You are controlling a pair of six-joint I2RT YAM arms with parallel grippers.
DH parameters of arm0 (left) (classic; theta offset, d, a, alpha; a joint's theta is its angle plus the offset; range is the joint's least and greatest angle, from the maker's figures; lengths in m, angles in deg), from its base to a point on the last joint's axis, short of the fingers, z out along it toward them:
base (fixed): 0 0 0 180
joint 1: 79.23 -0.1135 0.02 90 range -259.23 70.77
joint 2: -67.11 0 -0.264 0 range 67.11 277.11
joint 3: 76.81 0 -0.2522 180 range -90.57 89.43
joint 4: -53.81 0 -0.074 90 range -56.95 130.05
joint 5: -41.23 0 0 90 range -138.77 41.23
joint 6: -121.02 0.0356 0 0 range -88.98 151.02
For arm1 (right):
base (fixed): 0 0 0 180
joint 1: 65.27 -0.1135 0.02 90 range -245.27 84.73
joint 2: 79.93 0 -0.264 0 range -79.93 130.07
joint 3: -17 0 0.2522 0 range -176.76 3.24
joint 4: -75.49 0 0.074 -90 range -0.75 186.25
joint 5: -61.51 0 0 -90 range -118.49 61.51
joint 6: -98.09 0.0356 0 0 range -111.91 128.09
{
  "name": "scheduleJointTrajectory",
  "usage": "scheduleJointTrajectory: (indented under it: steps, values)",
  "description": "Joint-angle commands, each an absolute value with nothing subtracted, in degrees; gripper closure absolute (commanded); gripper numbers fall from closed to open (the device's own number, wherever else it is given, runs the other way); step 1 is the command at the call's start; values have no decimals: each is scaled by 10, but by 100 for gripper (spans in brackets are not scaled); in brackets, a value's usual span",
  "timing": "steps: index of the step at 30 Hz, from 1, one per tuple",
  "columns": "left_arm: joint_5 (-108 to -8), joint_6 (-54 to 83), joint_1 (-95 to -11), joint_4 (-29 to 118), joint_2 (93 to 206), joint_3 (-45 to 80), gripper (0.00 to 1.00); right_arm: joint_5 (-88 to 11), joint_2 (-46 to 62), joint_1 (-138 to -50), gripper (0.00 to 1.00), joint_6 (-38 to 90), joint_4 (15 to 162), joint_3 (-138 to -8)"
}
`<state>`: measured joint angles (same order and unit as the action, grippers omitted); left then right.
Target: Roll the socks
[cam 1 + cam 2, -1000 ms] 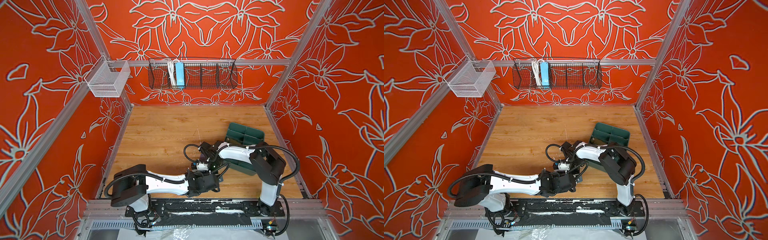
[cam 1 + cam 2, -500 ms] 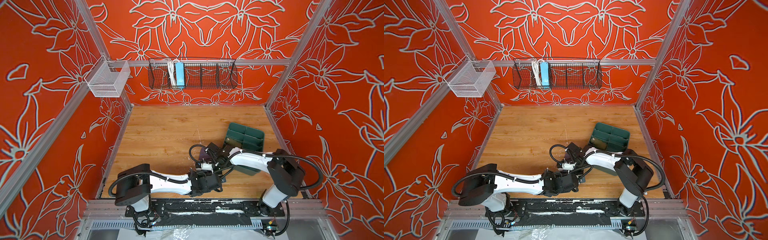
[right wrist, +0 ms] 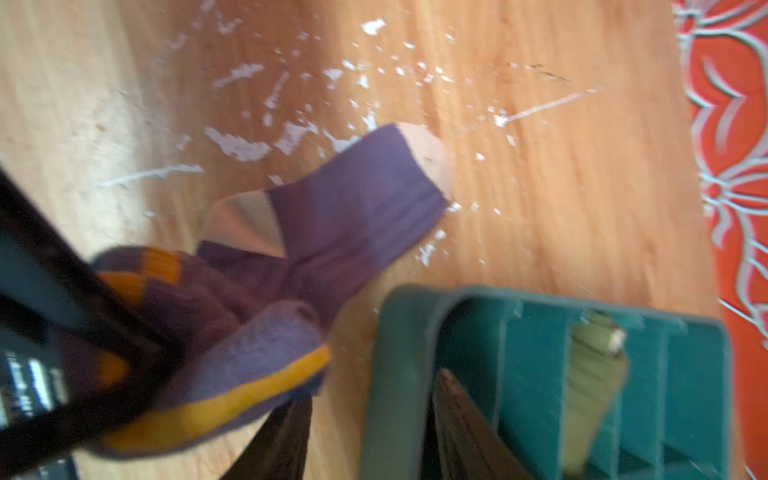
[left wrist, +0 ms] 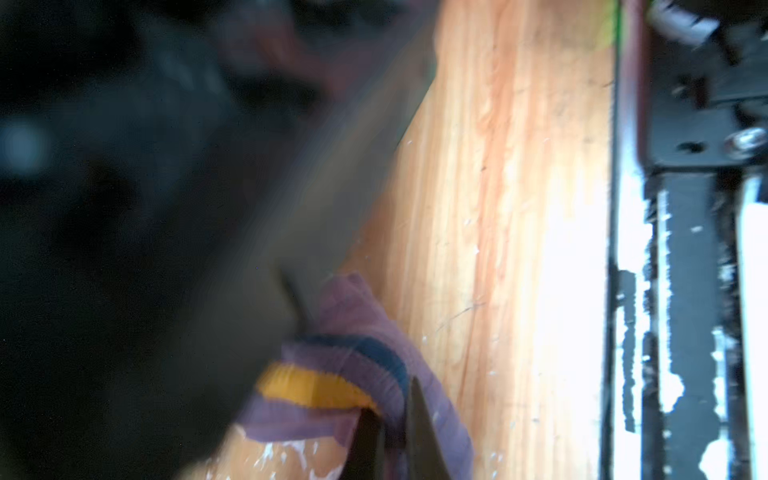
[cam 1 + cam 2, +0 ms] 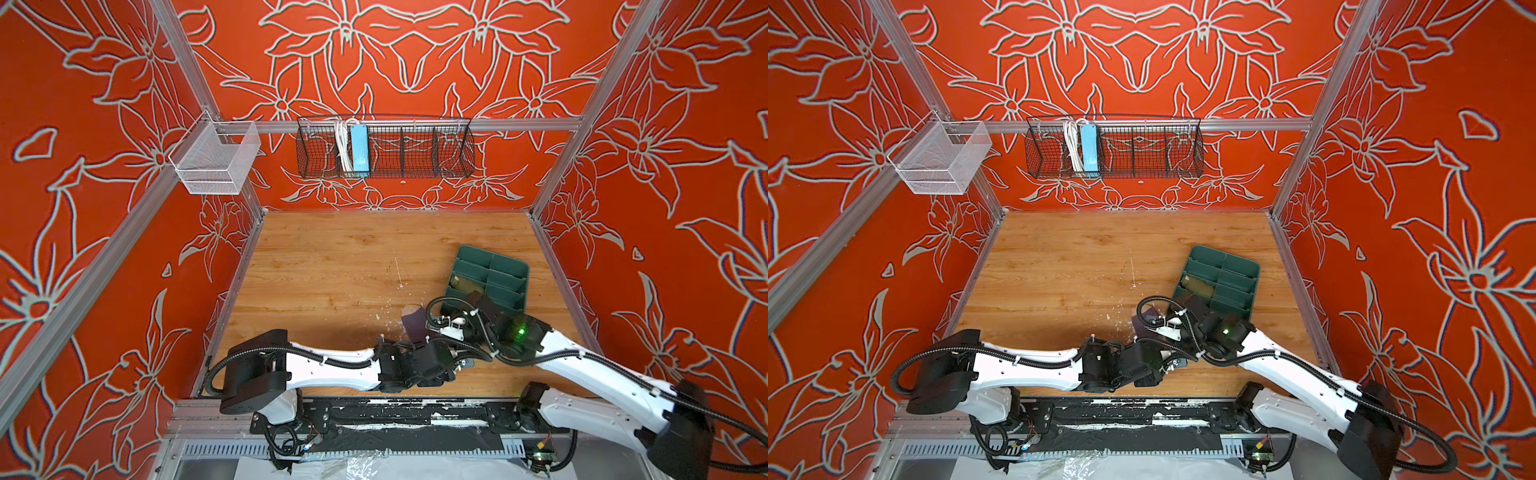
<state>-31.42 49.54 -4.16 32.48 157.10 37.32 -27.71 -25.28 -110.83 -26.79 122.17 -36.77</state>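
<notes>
Olive sock (image 5: 467, 285): apparently rolled, lying in one compartment of the green tray (image 5: 515, 270); done.
Purple sock (image 3: 353, 208): lying unrolled on the worktop (image 5: 332, 266) just beside the tray; rolling outstanding.
Left tool (image 4: 392, 401) is pinching its striped cuff; right tool (image 3: 374, 390) is standing parted, gripping nothing.
Wire basket (image 5: 415, 145) is holding a blue power strip (image 5: 359, 147).

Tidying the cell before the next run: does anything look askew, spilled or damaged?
The green tray sits skewed to the table edges, not square. Around the purple sock, white flecks and scratches mark the wood, like chipped coating or debris.
</notes>
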Motion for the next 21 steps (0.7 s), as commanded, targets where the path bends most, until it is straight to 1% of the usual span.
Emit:
scheduleJointTrajectory:
  steps: [1,8,11,14,15,17,18,21]
  values:
    - [-291,469,-73,75,1633,440,100,-295,-325,-1101,47,-289,1237,-376]
    - [-293,467,-73,72,1628,438,100,-208,-374,-1075,45,-330,1222,-359]
    - [-318,478,-73,57,1625,430,100,-185,-407,-1060,44,-334,1195,-364]
    - [-375,522,-76,34,1611,418,100,-153,-446,-1051,40,-314,1129,-384]
    - [-422,548,-84,23,1602,415,100,-152,-461,-1051,38,-298,1108,-393]
    - [-484,575,-103,6,1595,399,100,-168,-487,-1050,34,-271,1092,-412]
    - [-533,596,-130,-13,1598,386,100,-180,-497,-1051,33,-260,1097,-422]
    - [-604,619,-174,-38,1619,355,100,-236,-515,-1051,35,-264,1170,-447]
